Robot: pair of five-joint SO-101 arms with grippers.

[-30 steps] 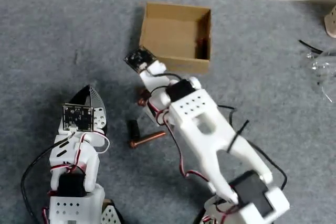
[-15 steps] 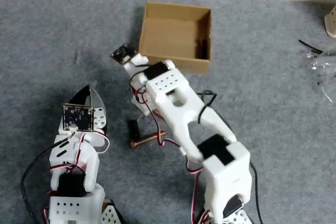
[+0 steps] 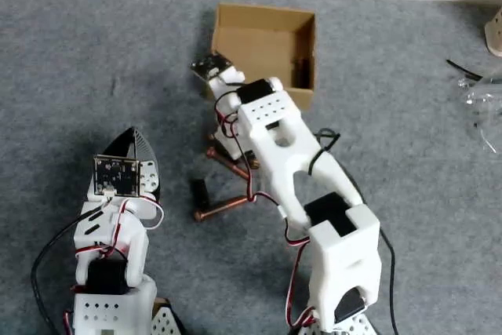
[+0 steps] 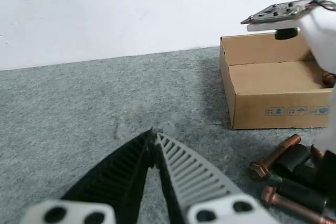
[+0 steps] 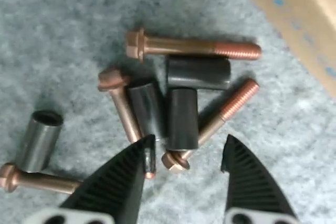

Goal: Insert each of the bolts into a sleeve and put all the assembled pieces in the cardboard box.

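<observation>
Several copper bolts and black sleeves lie in a loose pile on the grey carpet. In the right wrist view my right gripper (image 5: 189,145) hangs open just above the pile, straddling an upright-lying sleeve (image 5: 182,118) and a bolt (image 5: 218,116). Another sleeve (image 5: 198,73) and a long bolt (image 5: 191,45) lie beyond. One sleeve (image 5: 39,140) lies apart beside a bolt (image 5: 37,181). The cardboard box (image 3: 267,52) stands open behind the pile. My left gripper (image 4: 154,135) is shut and holds nothing, left of the pile (image 4: 294,171).
The right arm (image 3: 290,162) stretches from the front edge up to the box's near corner and covers most of the pile from above. A lone bolt (image 3: 222,208) and a sleeve (image 3: 201,192) lie beside it. Clear plastic and cables (image 3: 478,100) sit far right.
The right arm swung left, then its wrist came back toward the box's near corner, uncovering a bolt beside the arm. The left arm has stayed still.
</observation>
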